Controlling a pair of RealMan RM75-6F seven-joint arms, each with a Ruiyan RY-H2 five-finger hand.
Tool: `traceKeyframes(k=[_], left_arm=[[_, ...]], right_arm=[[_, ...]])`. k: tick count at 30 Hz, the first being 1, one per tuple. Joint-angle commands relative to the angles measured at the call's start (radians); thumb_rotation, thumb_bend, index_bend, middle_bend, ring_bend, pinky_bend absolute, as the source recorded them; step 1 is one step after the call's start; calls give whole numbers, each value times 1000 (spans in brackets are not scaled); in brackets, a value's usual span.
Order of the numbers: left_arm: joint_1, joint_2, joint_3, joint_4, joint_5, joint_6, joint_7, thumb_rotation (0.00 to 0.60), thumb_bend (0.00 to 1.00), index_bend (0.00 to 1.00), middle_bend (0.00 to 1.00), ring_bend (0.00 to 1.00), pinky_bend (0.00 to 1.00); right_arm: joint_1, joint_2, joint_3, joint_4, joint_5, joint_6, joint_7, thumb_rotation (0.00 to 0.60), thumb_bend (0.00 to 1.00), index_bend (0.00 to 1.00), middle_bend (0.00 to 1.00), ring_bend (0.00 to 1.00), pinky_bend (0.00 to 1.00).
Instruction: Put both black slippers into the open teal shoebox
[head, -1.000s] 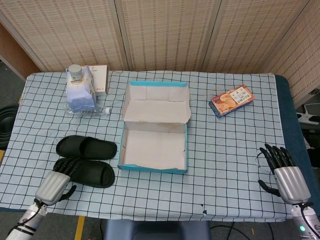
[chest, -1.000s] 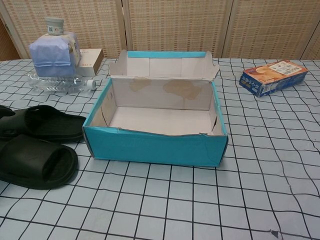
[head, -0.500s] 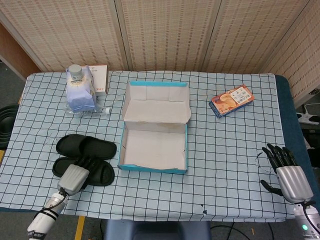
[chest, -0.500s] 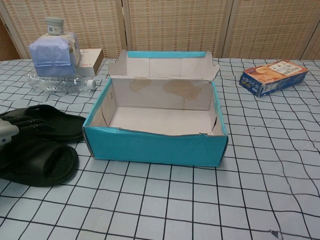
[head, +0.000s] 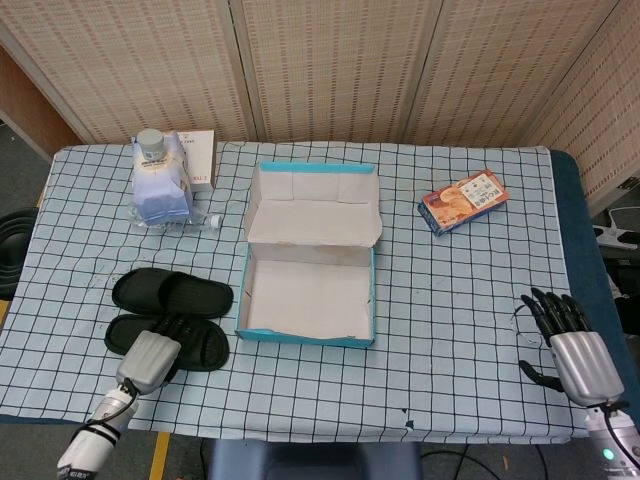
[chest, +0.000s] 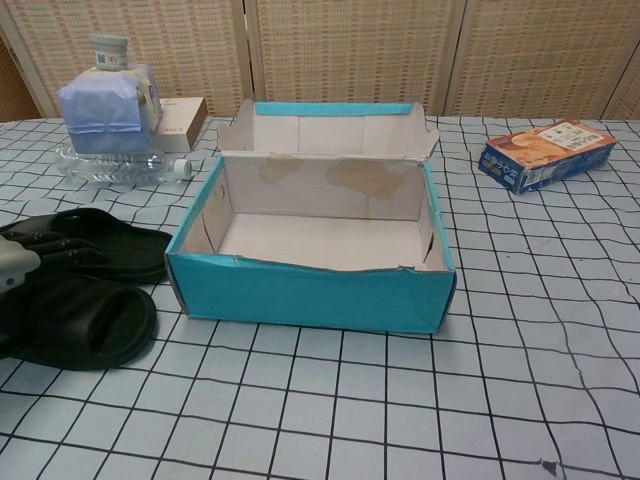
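Two black slippers lie side by side left of the open teal shoebox (head: 306, 335) (chest: 310, 293). The far slipper (head: 172, 293) (chest: 112, 245) is untouched. My left hand (head: 150, 358) (chest: 14, 263) is over the near slipper (head: 203, 346) (chest: 80, 320), its fingers (chest: 55, 245) stretched out flat across the strap and not visibly closed around it. The box is empty, with its lid folded back. My right hand (head: 572, 345) hovers at the table's front right corner, fingers spread and holding nothing. It does not show in the chest view.
A water bottle with a blue-white pack (head: 160, 185) (chest: 100, 110) and a small white-and-red carton (head: 200, 158) (chest: 180, 118) stand at the back left. An orange-blue snack box (head: 462, 200) (chest: 548, 150) lies back right. A black round object (head: 15, 245) sits beyond the table's left edge.
My left hand moved forward and right from the table's front edge onto the near slipper, which shifted slightly. Since half a second ago it is nearly still. The right hand barely moved.
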Motion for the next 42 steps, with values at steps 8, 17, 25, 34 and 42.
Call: traceKeyframes(k=[8,17,25,34,42], left_arm=[[-39,8,17,-12,-111,-60,30,600,393,0,0,0,156],[-63,-40,23,46,-131,-45,45,600,393,0,0,0,156],[-84,-70,31,101,-157,-68,25,600,395,11,0,0,202],[-69,-104,40,151,-96,0,-2,600,431,378,469,391,426],[-48,-65,45,116,-9,76,-45,600,455,456,562,478,480]], right_arm=[[-5,3,-2,-4,-6,10,3,576,141,0,0,0,0],[-4,4,-4,-8,-5,5,-4,577,141,0,0,0,0],[-6,5,-2,-9,-2,8,-4,580,141,0,0,0,0],[-4,4,-4,-10,-1,1,-7,581,141,0,0,0,0],[-3,1,-5,-12,1,-4,-17,581,141,0,0,0,0]])
